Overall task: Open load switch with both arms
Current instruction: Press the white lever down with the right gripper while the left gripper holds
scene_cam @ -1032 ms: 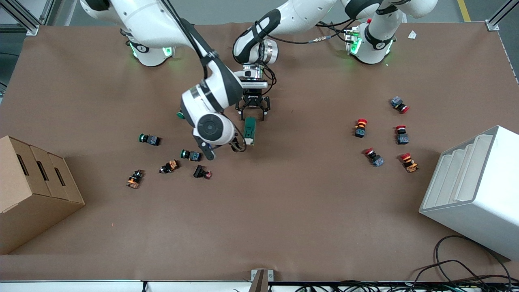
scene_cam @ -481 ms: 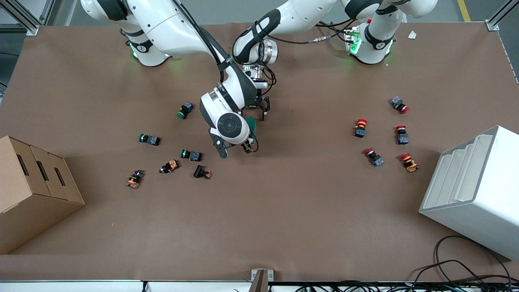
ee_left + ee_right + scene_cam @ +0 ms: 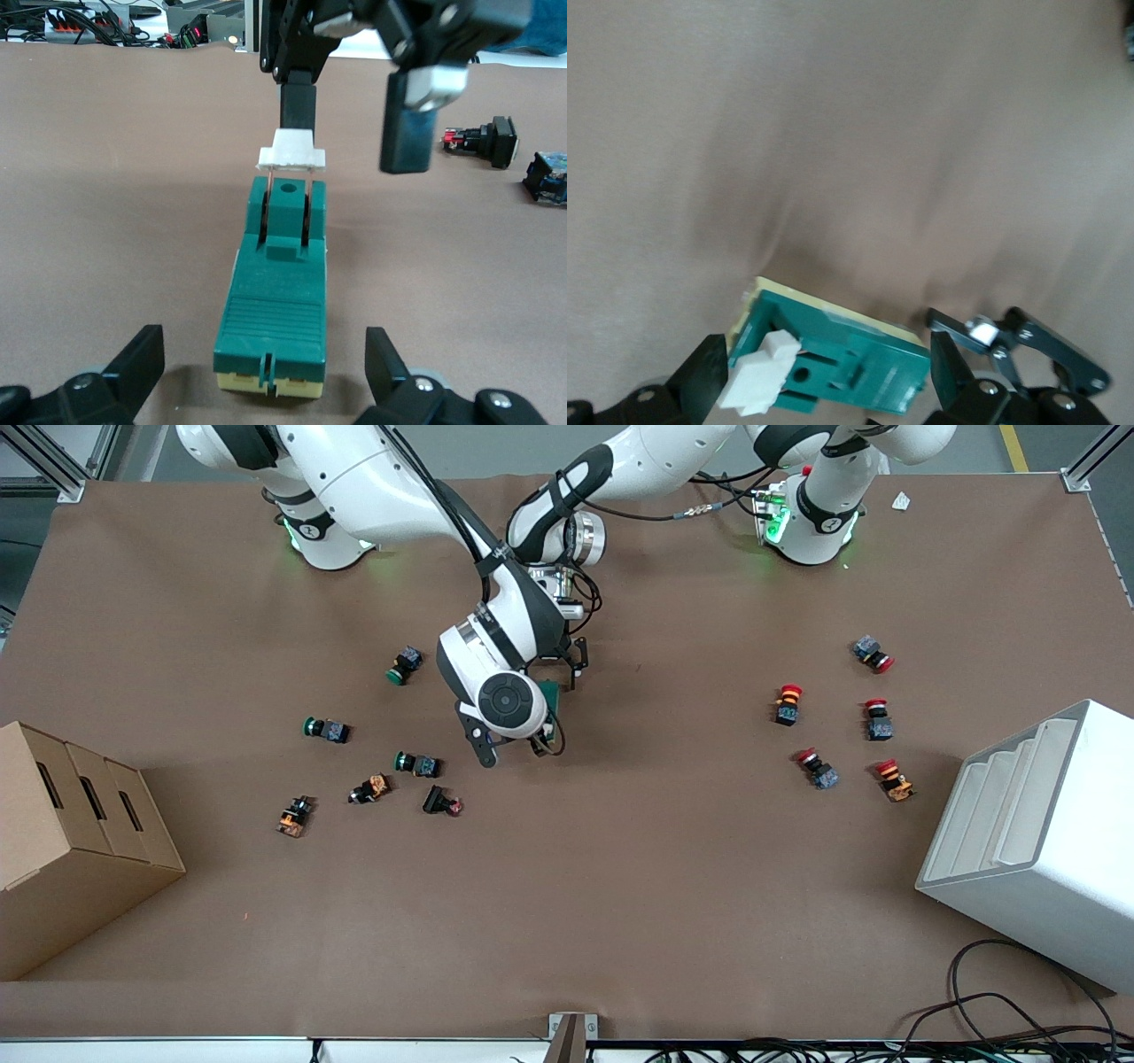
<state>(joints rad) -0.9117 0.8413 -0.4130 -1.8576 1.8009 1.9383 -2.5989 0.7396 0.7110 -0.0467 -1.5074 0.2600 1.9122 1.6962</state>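
The dark-green load switch (image 3: 275, 301) lies flat on the brown table with its white lever tab (image 3: 292, 156) standing up at one end. In the front view only a sliver of the load switch (image 3: 552, 695) shows beside the right arm's wrist. My left gripper (image 3: 266, 372) is open, low over the tab-less end, with a finger on each side and not touching. Over the tab end, my right gripper (image 3: 828, 385) is open too, and the load switch (image 3: 850, 354) and its tab (image 3: 757, 382) lie between its fingers. One right finger (image 3: 299, 104) hangs just above the tab.
Green and orange push buttons (image 3: 416, 763) lie scattered toward the right arm's end, red ones (image 3: 787, 702) toward the left arm's end. A cardboard box (image 3: 71, 841) and a white rack (image 3: 1036, 841) stand at the table's two ends.
The right arm has swung over the load switch and now covers most of it in the front view. The left gripper has stayed at the switch's other end.
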